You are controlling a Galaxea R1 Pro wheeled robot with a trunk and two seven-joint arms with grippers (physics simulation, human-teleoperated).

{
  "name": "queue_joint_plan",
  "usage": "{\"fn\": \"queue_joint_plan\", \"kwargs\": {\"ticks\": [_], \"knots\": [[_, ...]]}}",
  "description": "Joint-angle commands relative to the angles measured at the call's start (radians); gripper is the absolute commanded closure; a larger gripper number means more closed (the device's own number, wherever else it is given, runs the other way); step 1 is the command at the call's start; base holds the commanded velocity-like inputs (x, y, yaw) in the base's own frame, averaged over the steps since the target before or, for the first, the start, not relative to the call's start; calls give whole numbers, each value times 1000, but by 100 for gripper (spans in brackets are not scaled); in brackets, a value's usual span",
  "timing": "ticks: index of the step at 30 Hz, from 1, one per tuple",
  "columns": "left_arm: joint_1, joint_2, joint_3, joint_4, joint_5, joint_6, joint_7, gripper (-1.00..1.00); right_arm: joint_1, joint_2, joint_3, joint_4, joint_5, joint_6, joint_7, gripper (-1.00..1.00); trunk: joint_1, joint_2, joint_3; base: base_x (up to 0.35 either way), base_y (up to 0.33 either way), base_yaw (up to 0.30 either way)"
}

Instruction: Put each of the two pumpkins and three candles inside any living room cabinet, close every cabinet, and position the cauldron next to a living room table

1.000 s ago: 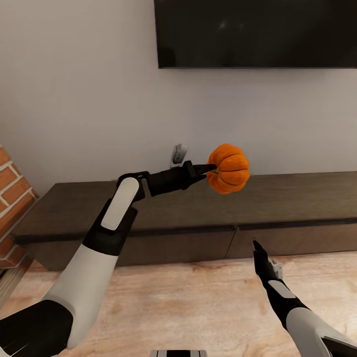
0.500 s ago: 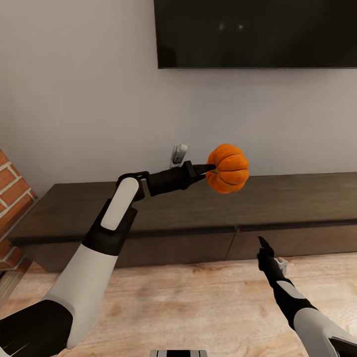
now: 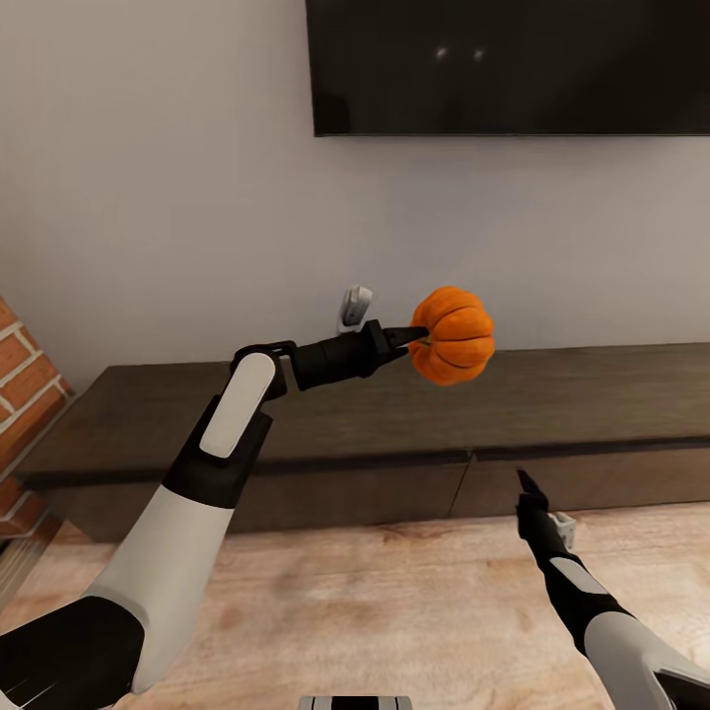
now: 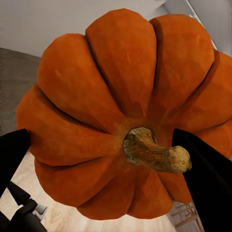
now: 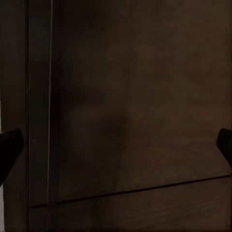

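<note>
An orange ribbed pumpkin (image 3: 454, 335) hangs above the top of the long dark-brown cabinet (image 3: 394, 414), with my left gripper (image 3: 422, 337) shut on it by the stem side. In the left wrist view the pumpkin (image 4: 121, 96) sits between both black fingers (image 4: 203, 174), its stem pointing at the camera. My right gripper (image 3: 526, 485) is low, just in front of the cabinet's right drawer front (image 5: 130, 96). It is open, and its fingertips (image 5: 9, 147) show far apart with nothing between them. Both drawers look closed.
A black TV (image 3: 513, 64) hangs on the wall above the cabinet. The brick fireplace (image 3: 25, 394) stands at the left. A small pale grey camera mount sits on my left gripper's wrist. Light wood floor (image 3: 394, 602) lies between me and the cabinet.
My right gripper has drifted a little to the right and closer to the drawer front. The view shifted slightly. The left arm and pumpkin have held still.
</note>
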Motion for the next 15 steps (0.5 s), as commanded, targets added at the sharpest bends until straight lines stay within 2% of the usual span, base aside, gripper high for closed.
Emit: {"fn": "queue_joint_plan", "kwargs": {"ticks": [1, 6, 15], "knots": [[-1, 0, 1, 0, 1, 3, 0, 100, -1, 0, 3, 1, -9, 2, 4, -100, 0, 0, -1, 152, 0, 0], [-1, 5, 1, 0, 2, 3, -2, 100, -1, 2, -2, 1, -17, -2, 6, -100, 0, 0, -1, 166, 0, 0], [-1, 8, 0, -1, 2, 3, -2, 100, -1, -2, -4, -10, -20, 8, 16, -100, 0, -1, -5, 12, 0, 0]]}}
